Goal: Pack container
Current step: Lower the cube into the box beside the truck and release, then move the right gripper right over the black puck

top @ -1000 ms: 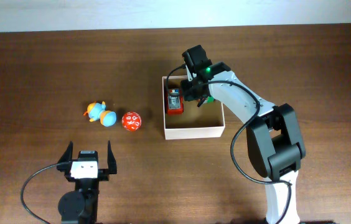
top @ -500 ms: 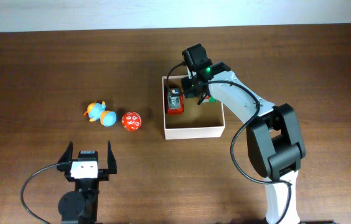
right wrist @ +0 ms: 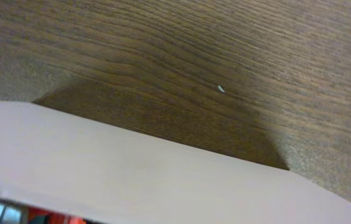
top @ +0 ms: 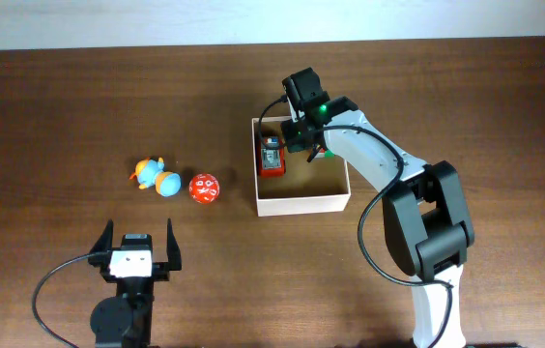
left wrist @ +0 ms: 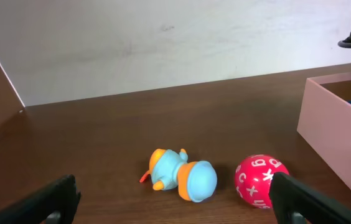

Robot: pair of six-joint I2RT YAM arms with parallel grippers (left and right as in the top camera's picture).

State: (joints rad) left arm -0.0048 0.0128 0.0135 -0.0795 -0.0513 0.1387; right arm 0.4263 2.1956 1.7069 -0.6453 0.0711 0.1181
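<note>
The container [top: 301,205], a square white-walled box with a tan floor, sits mid-table. A red toy [top: 271,158] lies along its left wall. My right gripper [top: 309,145] reaches down into the box's back part and is partly open. A small green thing [top: 327,152] peeks out beside its tip; I cannot tell whether it is held. The right wrist view shows only the table top, the box wall [right wrist: 163,180] close up and a sliver of the red toy [right wrist: 45,218], no fingers. My left gripper [top: 139,240] stands open near the front left, empty.
A blue and orange duck toy [top: 155,177] and a red ball with white letters [top: 204,188] lie side by side left of the box. In the left wrist view the duck toy [left wrist: 185,176] and the ball [left wrist: 259,180] lie just ahead of the open fingers, with the box wall [left wrist: 331,124] at right.
The right gripper has shifted very slightly inside the box. The left arm and the toys on the table have not moved.
</note>
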